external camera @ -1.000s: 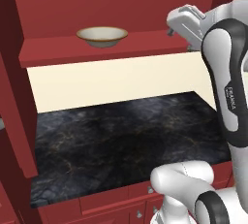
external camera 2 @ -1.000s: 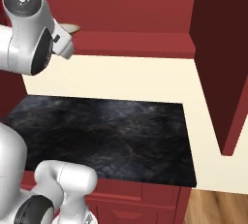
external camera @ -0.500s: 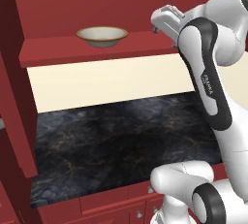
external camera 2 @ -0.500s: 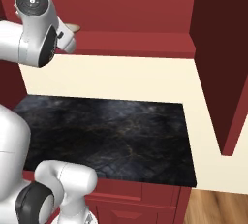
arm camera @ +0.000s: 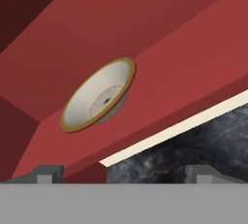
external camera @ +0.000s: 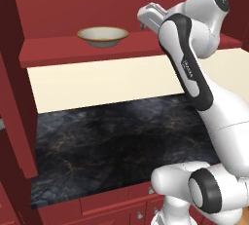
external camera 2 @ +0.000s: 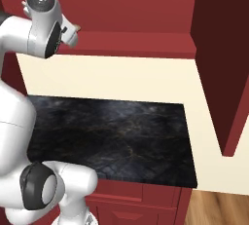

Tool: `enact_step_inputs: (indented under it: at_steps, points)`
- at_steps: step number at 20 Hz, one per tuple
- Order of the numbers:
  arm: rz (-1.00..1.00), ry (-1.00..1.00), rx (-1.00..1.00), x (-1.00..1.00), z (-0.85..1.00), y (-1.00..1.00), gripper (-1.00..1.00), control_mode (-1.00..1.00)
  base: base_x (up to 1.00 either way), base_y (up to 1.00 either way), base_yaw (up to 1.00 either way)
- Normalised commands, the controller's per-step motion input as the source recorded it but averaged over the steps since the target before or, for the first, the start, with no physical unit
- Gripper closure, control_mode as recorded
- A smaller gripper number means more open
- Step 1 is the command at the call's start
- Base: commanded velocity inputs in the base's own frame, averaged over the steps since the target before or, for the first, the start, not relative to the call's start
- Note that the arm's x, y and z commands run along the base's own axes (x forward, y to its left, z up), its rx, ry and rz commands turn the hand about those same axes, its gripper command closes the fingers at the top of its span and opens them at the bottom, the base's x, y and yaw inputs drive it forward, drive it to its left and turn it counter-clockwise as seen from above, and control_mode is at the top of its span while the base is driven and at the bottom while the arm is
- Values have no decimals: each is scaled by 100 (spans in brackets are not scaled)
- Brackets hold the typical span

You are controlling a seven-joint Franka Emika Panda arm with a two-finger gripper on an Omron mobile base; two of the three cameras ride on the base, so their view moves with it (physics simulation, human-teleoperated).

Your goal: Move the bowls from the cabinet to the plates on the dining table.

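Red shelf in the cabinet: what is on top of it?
One bowl, cream-white inside with a tan-gold rim, sits upright on the shelf. The arm covers the shelf's right part in the left base view, so anything there cannot be seen.

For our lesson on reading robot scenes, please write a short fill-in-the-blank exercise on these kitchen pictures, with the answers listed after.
1. The bowl sits on the red ____.
2. The pincer's jaws stand ____, holding nothing.
3. The bowl's rim is tan-gold and its inside is ____.
4. Below the shelf lies a black ____ counter.

Missing words: shelf; open; cream-white; marble
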Motion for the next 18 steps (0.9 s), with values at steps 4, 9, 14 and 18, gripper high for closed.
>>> enact_step_inputs:
  at_steps: [4, 9, 14, 18]
  points:
    - [3, 0, 0, 29, 0, 18, -100, -100, 0, 0, 0]
    - [0, 0, 0, 19, -6, 0, -100, -100, 0, 0, 0]
    - [0, 0, 0, 15, -22, 0, -100, -100, 0, 0, 0]
    - [0, 0, 0, 27, -20, 0, -100, -100, 0, 0, 0]
